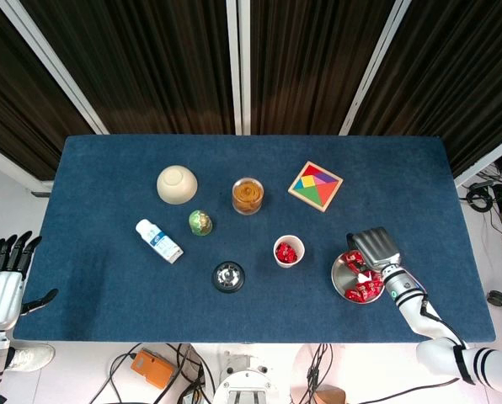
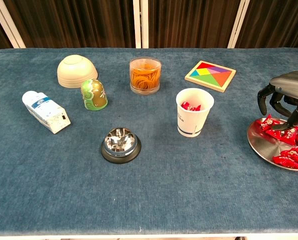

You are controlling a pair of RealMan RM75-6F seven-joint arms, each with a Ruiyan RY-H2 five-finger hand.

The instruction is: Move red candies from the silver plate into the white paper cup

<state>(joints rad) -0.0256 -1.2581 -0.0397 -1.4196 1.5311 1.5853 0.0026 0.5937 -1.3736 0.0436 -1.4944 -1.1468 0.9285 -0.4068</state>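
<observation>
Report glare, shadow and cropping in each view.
Head view: even light, soft shadows, silver plate looks dull, no glare. Chest view: bright highlights on the bell; the plate and right hand are cut off by the right edge.

On the blue-covered counter, an upturned cream bowl sits at the far left, with a green painted egg-shaped figure just in front of it. A small white carton lies on its side further left. A clear jar of orange rubber bands stands mid-counter, a coloured tangram puzzle to its right. A silver call bell sits nearest the front.
</observation>
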